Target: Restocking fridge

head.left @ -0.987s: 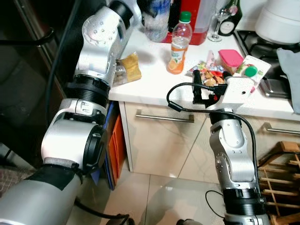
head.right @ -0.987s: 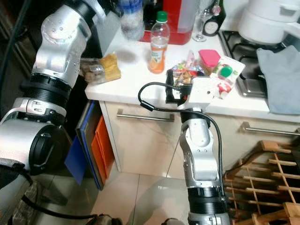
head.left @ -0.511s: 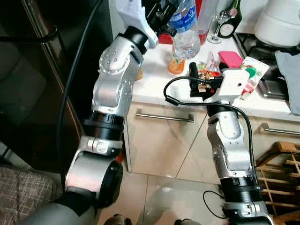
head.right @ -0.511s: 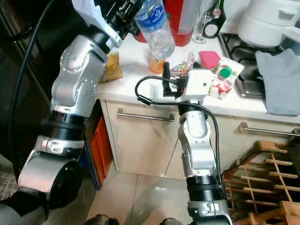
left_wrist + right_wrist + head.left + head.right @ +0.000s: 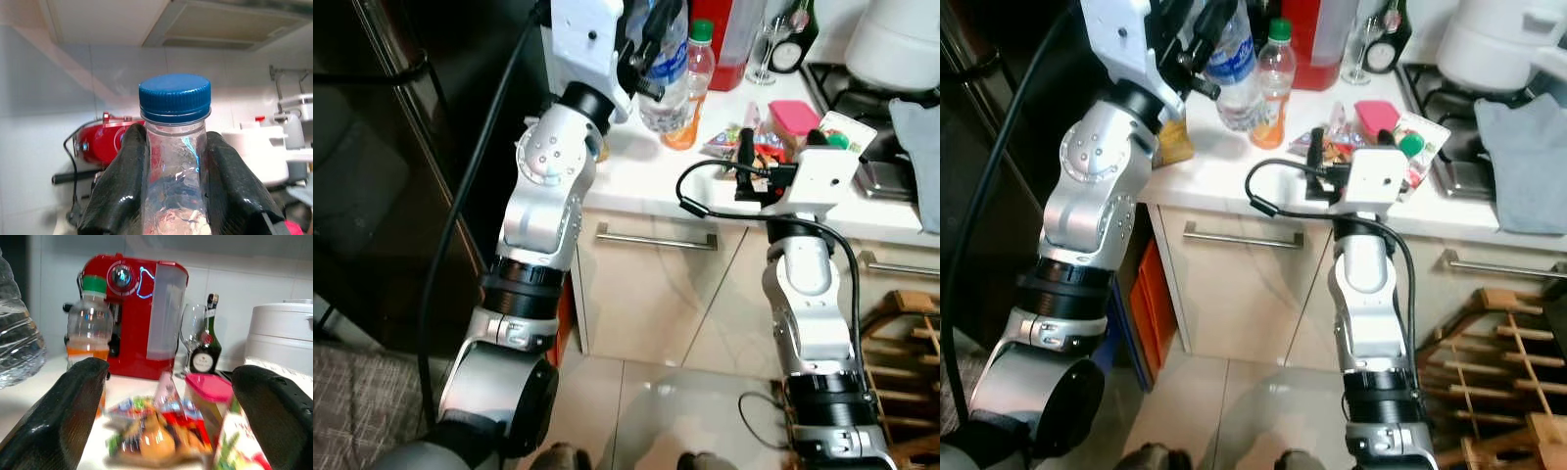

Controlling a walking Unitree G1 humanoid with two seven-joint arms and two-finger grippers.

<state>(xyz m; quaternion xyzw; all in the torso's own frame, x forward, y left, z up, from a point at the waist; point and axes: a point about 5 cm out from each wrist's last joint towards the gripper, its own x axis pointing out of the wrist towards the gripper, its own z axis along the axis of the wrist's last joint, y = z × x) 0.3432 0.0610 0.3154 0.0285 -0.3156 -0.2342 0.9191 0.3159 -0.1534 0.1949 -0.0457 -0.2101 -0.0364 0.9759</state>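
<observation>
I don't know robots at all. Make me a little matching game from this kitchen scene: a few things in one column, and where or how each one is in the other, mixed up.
Things:
1. water bottle
2. orange drink bottle
3. pink box
4. right tool

States:
A. open, held at the counter's edge before the snack packets
B. standing on the counter, green cap on
C. gripped just under its blue cap by the left tool
D. lying among the packets near the hob

Pairs: 1-C, 2-B, 3-D, 4-A
</observation>
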